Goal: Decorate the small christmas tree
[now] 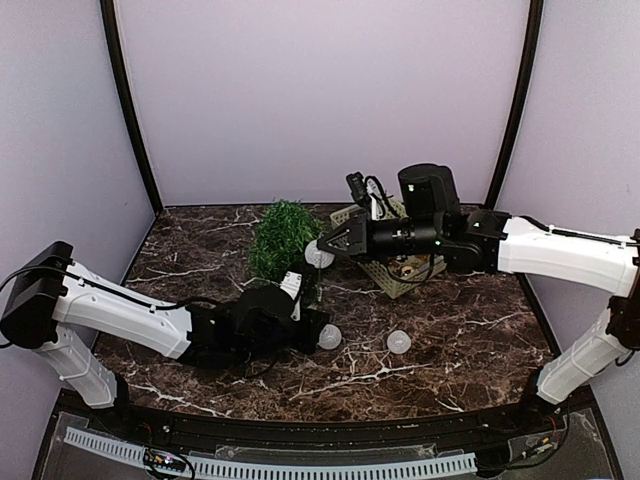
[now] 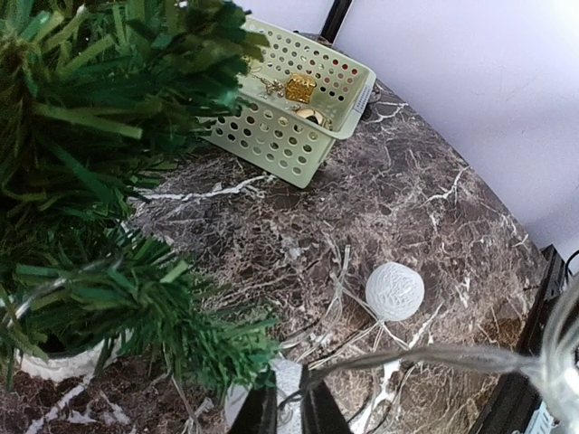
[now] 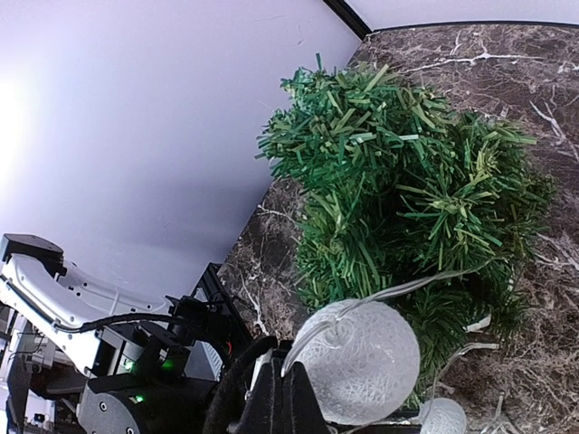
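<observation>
The small christmas tree [image 1: 284, 237] stands bushy and dark green at the table's middle back, and its white pot [image 2: 56, 363] shows under the branches. A string of white woven ball lights on clear wire runs across the table. My right gripper [image 1: 323, 246] hovers at the tree's right side. It [image 3: 288, 398] is shut on the wire just beside one ball [image 3: 357, 362]. My left gripper [image 1: 311, 311] is low by the tree's foot. Its fingers [image 2: 261, 411] are pinched almost together round the wire [image 2: 425, 357]. Another ball [image 2: 394, 291] lies on the table ahead of it.
A pale green perforated basket [image 1: 392, 275] with gold ornaments [image 2: 300, 88] sits right of the tree, partly under the right arm. One loose ball lies on the dark marble table [image 1: 470, 330]. White walls close off the back and sides.
</observation>
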Robot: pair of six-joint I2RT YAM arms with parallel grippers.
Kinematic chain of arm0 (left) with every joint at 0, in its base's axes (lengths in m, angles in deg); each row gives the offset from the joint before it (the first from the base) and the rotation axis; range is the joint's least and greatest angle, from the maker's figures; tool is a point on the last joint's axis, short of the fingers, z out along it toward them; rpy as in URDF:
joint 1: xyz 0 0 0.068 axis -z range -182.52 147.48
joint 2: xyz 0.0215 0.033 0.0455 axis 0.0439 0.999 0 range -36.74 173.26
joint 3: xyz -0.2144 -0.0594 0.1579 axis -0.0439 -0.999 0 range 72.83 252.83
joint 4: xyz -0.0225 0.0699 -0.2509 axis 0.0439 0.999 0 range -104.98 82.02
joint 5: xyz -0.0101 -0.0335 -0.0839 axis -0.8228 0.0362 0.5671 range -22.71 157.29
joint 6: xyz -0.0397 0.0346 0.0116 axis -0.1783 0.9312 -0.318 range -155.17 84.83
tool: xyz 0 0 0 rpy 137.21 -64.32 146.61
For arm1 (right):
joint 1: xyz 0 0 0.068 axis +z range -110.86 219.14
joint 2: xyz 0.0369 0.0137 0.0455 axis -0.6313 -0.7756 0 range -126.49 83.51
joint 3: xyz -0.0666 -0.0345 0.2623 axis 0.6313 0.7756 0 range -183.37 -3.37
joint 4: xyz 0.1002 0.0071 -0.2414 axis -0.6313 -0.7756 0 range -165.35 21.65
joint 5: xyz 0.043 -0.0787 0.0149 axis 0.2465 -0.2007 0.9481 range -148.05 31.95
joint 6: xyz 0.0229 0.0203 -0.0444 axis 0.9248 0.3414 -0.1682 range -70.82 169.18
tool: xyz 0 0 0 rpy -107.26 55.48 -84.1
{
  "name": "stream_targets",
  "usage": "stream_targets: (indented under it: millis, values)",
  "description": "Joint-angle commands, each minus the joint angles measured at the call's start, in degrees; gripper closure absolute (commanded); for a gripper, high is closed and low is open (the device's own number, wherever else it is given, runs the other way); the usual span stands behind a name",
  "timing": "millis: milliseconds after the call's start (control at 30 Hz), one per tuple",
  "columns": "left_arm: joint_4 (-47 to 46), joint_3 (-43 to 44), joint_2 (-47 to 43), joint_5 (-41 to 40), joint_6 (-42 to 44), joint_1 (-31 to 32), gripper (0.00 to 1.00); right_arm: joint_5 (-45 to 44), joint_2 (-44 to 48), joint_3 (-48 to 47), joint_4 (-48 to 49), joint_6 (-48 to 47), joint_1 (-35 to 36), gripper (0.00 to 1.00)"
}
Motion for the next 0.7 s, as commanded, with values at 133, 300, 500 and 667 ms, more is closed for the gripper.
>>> stream_targets:
  millis: [133, 300, 500, 667]
  values:
    - [2.24, 1.17, -1.95, -1.25, 1.08, -0.19, 1.0, -0.26, 2.27, 0.01, 1.29, -0.63, 0.45, 1.0]
    - [4.31, -2.4, -7.94, 2.71, 1.32, -0.19, 1.0, -0.88, 2.11, -0.58, -1.06, -2.29, 0.45, 1.0]
    - [9.17, -6.06, -17.55, 8.85, 1.9, -0.19, 1.0, 0.42, 1.34, -1.24, -1.99, -3.95, 0.45, 1.0]
    - [18.65, -4.93, -22.81, 11.43, 0.6, -1.73, 1.0, 2.1, -0.45, -2.88, -2.38, -5.03, 0.93, 1.0]
